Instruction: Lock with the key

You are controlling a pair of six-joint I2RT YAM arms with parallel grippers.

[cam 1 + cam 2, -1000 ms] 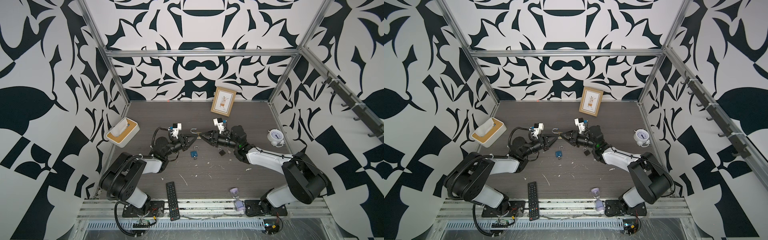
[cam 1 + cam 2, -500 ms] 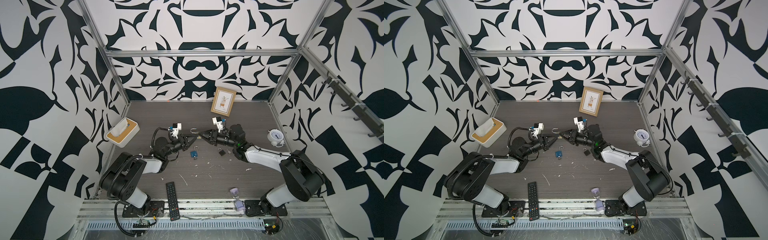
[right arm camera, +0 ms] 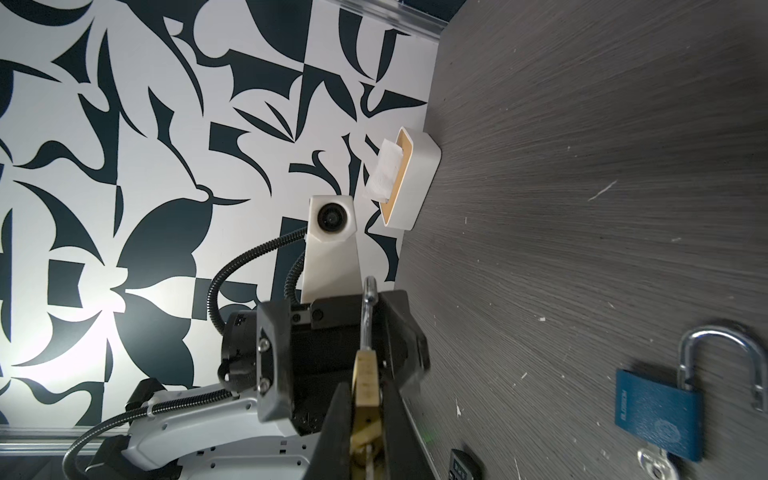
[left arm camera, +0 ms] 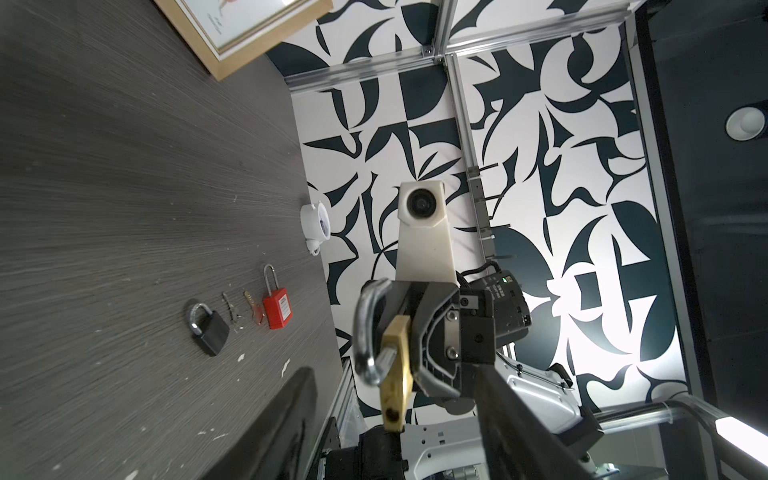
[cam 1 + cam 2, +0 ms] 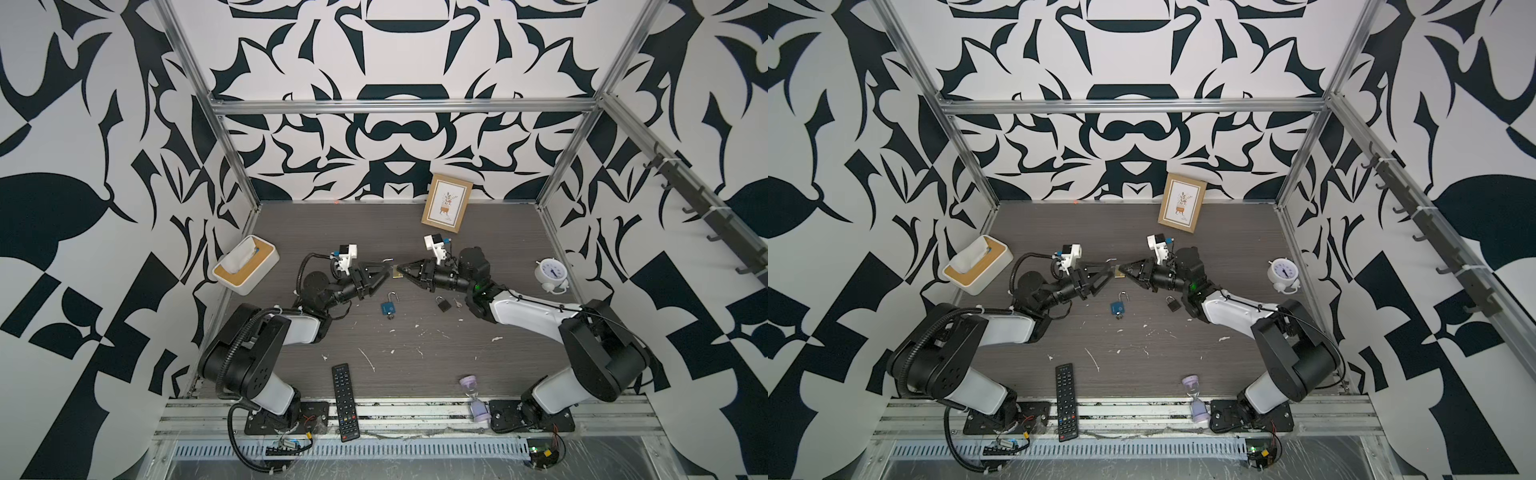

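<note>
Brass padlock (image 4: 397, 374), silver shackle (image 4: 360, 332) open, clamped in right end effector (image 3: 365, 424)

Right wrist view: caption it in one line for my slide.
Right gripper clamps the brass padlock before the open left gripper; a blue padlock lies open-shackled beside.

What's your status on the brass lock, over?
Left gripper: fingers open. Right gripper: fingers shut on brass lock, shackle open. Blue lock and black lock lie below, not in the way.

Bright even light, wall (image 3: 50, 345) glare in wrist views, foreground seemingly blurred
</note>
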